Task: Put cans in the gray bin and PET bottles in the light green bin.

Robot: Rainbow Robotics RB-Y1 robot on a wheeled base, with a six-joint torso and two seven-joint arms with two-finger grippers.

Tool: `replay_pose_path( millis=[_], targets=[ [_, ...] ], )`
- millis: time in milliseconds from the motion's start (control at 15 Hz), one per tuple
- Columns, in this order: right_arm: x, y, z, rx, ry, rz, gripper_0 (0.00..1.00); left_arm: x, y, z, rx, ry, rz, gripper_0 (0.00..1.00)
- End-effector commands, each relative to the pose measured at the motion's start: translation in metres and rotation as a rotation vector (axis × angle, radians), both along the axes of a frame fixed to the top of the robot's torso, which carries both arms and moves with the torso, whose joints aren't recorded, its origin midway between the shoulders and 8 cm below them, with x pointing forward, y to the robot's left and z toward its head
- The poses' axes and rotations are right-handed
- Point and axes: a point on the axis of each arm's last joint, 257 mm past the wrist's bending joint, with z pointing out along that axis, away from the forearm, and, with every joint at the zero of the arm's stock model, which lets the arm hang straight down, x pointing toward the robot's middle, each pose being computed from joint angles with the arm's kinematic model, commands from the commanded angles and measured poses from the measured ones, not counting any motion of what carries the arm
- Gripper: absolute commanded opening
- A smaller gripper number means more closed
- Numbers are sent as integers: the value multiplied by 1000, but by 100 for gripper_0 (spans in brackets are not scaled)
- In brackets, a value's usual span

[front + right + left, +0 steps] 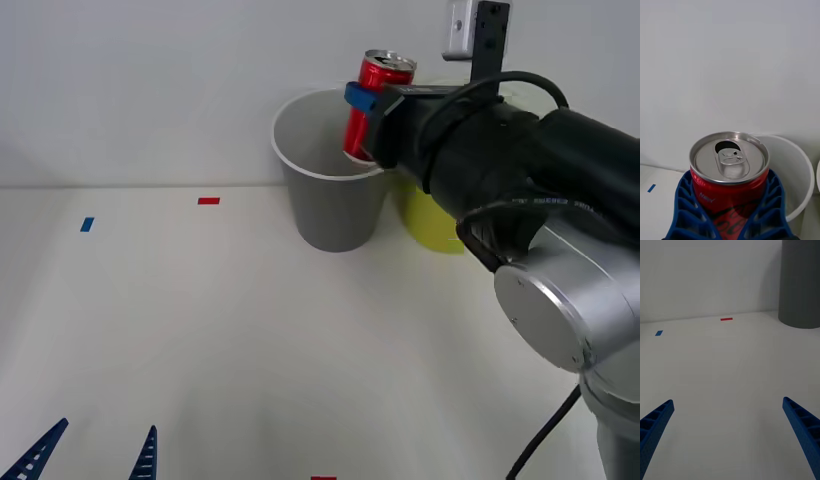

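My right gripper (362, 118) is shut on a small red can (375, 100) with a silver top, and holds it upright over the right side of the gray bin's (330, 205) open mouth. Seen from the right wrist, the can (729, 176) sits between the blue fingers (687, 210), and the bin's white rim (805, 187) and pale inside lie just beyond it. The light green bin (432, 225) stands right of the gray one, mostly hidden by my right arm. My left gripper (92, 452) is open, low at the table's near left; the gray bin's wall (801, 285) shows far from it.
A red tape mark (208, 201) and a blue tape mark (87, 224) lie on the white table left of the bins. Another red mark (322, 478) sits at the near edge. A white wall stands close behind the bins.
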Motion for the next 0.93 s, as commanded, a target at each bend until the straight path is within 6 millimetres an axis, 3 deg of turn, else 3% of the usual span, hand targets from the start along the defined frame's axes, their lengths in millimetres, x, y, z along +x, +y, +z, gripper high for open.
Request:
replay_pose_path(
  millis=[67, 333, 600, 933],
  targets=[
    [33, 0, 8, -53, -47, 18, 0, 0, 0, 0, 0, 0, 0, 100],
    [70, 7, 6, -42, -81, 12, 0, 0, 0, 0, 0, 0, 0, 100],
    [102, 11, -10, -64, -115, -19, 0, 0, 0, 0, 0, 0, 0, 100],
    [125, 23, -22, -78, -136, -20, 0, 0, 0, 0, 0, 0, 0, 100]
  ],
)
